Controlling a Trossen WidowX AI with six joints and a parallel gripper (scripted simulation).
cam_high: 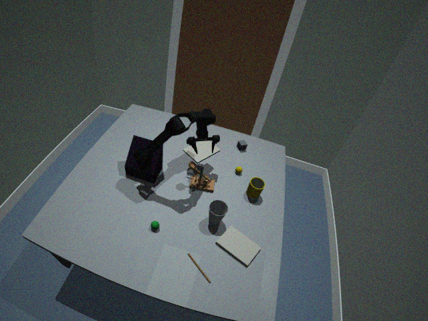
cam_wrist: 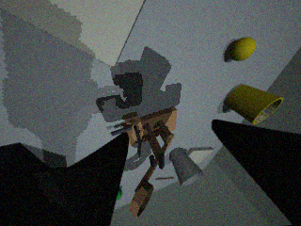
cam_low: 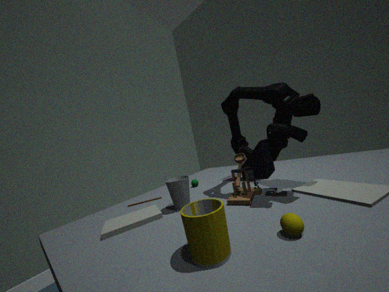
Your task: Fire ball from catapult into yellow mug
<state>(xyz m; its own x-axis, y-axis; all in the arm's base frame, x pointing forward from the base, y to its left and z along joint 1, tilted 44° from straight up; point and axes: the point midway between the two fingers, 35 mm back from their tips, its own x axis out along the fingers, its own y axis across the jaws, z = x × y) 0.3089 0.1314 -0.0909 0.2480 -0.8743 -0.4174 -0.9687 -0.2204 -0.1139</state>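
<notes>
The wooden catapult [cam_high: 207, 185] [cam_low: 240, 200] [cam_wrist: 166, 118] stands on the table. Its throwing arm is raised, and the arm's cup [cam_high: 191, 165] [cam_low: 239, 157] looks empty. The yellow mug [cam_high: 253, 191] [cam_low: 207, 237] [cam_wrist: 245, 101] stands upright; no ball shows inside, though its bottom is hidden. A yellow ball [cam_high: 239, 170] [cam_low: 292, 224] [cam_wrist: 243, 48] lies on the table near the mug. A green ball [cam_high: 154, 225] [cam_low: 194, 182] lies on the other side of the catapult. My gripper [cam_high: 204, 152] [cam_wrist: 169, 130] is wide open above the catapult area, with nothing between its fingers.
A grey tumbler [cam_high: 216, 215] [cam_low: 179, 192] [cam_wrist: 184, 166] stands between the catapult and a pale book [cam_high: 238, 245] [cam_low: 132, 221]. A pencil [cam_high: 199, 268] [cam_low: 144, 201] lies near it. Another flat pale slab [cam_low: 342, 191] [cam_wrist: 103, 28] and a small grey cube [cam_high: 241, 145] lie behind.
</notes>
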